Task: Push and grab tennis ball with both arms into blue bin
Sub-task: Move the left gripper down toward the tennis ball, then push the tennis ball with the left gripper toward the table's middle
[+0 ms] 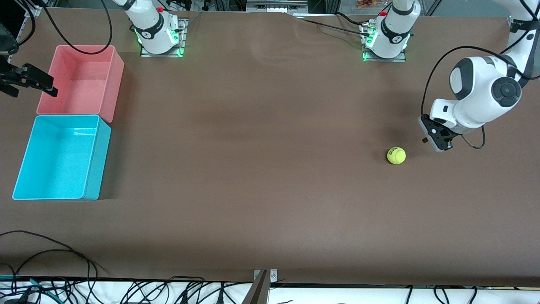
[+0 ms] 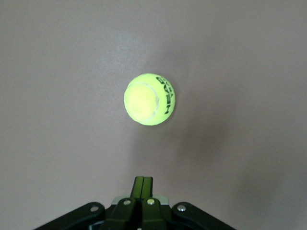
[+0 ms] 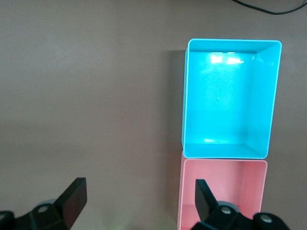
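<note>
The tennis ball [image 1: 396, 155] lies on the brown table toward the left arm's end. It also shows in the left wrist view [image 2: 149, 98], logo visible. My left gripper [image 1: 438, 143] is shut and empty, raised above the table beside the ball; its tips [image 2: 143, 182] point straight down. The blue bin [image 1: 98, 160] stands empty at the right arm's end, and also shows in the right wrist view [image 3: 230, 105]. My right gripper [image 1: 44, 83] is open and empty, up over the outer rim of the pink tub; in its own view [image 3: 139, 191] the fingers are wide apart.
A pink tub [image 1: 80, 80] of similar size stands empty against the blue bin, farther from the front camera; it also shows in the right wrist view [image 3: 220, 191]. Cables [image 1: 50, 253] lie at the table's front edge. Bare table stretches between ball and bins.
</note>
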